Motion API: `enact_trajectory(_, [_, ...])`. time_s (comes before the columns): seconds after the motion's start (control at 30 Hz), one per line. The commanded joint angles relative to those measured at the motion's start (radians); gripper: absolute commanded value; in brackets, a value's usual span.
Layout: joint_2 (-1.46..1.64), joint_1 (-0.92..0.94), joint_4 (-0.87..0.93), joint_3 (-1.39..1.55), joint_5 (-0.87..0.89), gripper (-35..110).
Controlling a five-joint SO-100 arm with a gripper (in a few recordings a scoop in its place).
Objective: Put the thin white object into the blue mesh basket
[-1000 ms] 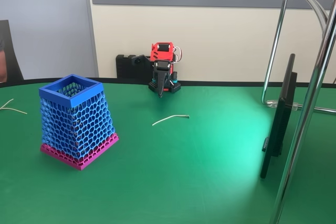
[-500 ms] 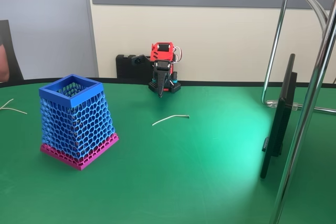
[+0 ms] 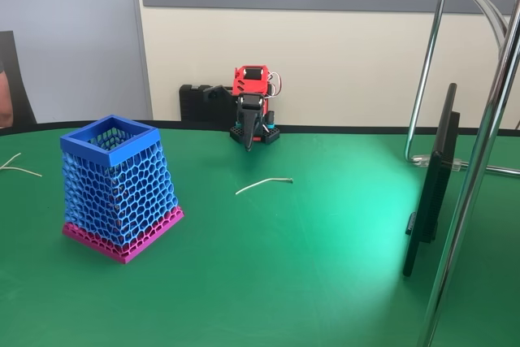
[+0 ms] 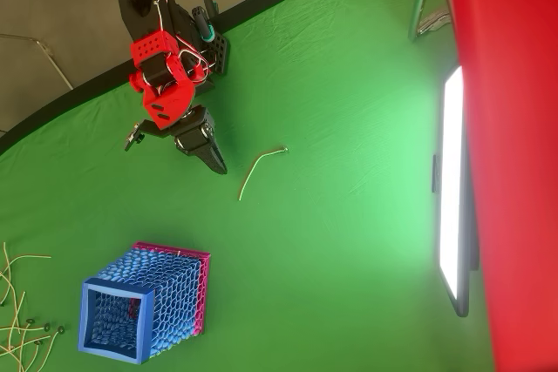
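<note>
The gripper hangs with its fingers pressed together, empty, near the thin white object lying on the green table, well apart from the blue mesh basket.

No lettering, label, brand mark or number can be read anywhere in either view: none on the red-and-black arm, the blue mesh basket, the green table or the wall behind.
</note>
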Motion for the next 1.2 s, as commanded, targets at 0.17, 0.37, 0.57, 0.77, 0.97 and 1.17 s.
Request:
enact_trajectory(0.17, [-0.258,-0.048,0.003,-0.158,0.061,1])
enact_trajectory(0.37, [-0.431,-0.121,0.017,-0.244,0.106,1])
enact_trajectory(0.57, [-0.606,-0.178,0.034,-0.347,0.186,3])
enact_trajectory(0.77, [-0.749,-0.222,0.031,-0.399,0.224,10])
enact_trajectory(0.97, [-0.939,-0.239,0.002,-0.486,0.264,14])
enact_trajectory(1.17, [-1.075,-0.261,-0.017,-0.552,0.293,14])
